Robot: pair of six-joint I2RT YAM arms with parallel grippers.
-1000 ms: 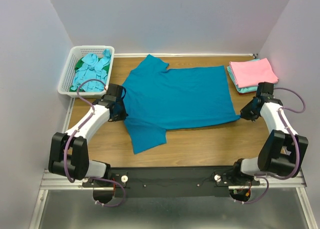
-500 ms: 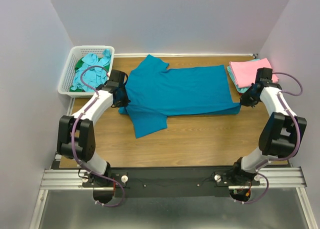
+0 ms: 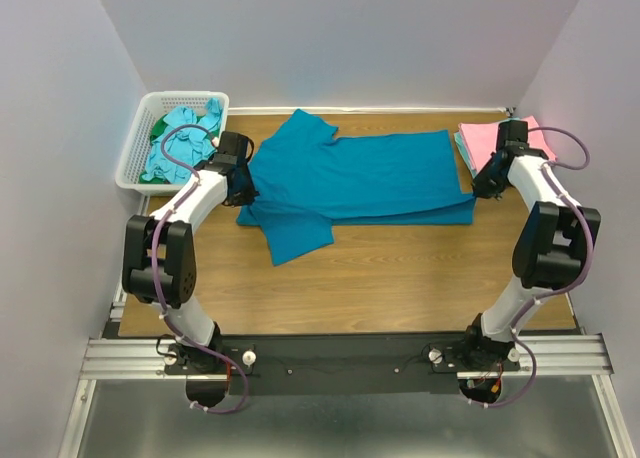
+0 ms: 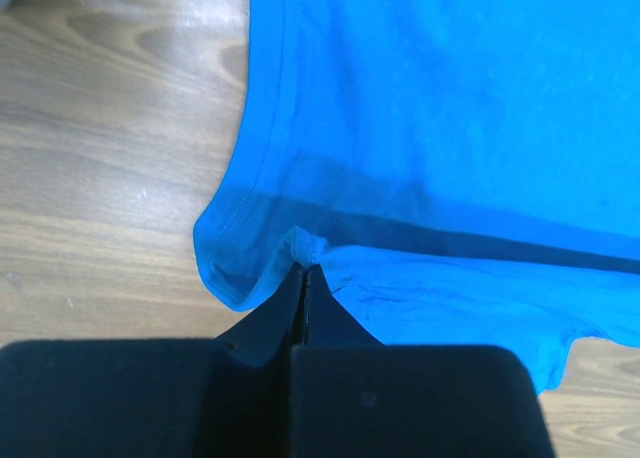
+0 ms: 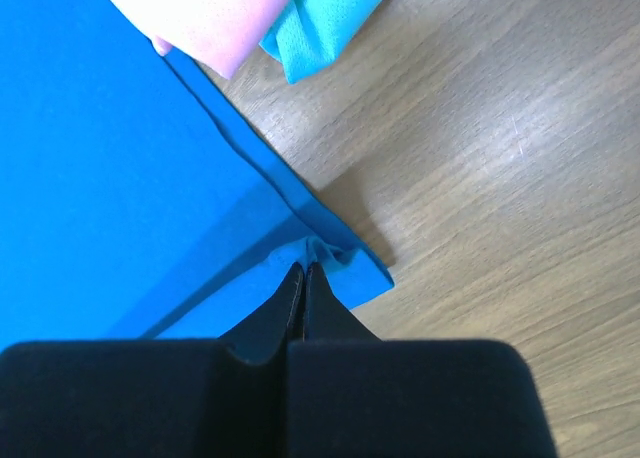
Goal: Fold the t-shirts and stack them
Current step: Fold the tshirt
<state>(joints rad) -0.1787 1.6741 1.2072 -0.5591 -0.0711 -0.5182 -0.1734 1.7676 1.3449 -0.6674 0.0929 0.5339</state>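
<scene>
FOLDING IN PROGRESS: A teal-blue t-shirt [image 3: 370, 173] lies across the middle of the wooden surface [image 3: 400, 278] in the overhead view. Its long axis runs left to right, with the sleeve end toward the left of the frame and the hem toward the right. One sleeve [image 3: 295, 236] juts toward the lower left. The near long edge lies doubled up over the body, leaving a straight fold line along the bottom of the cloth.

The left fingers [image 4: 280, 313] are closed tight on a bunched corner of that doubled edge, at the shirt's left side beside the white basket [image 3: 135, 163] of loose t-shirts [image 3: 185, 138]. The right fingers [image 5: 275, 318] are pinched shut on the matching corner at the hem end, just beside the folded pile topped by a pink t-shirt [image 3: 495, 136].

The step appears to be the lengthwise fold. Doing it well likely means moving both corners at the same height and pace with the cloth taut between them. The carried edge should be laid square along the middle of the body before letting go. The stray sleeve looks set to need tucking, and the right arm should stay off the pile
</scene>
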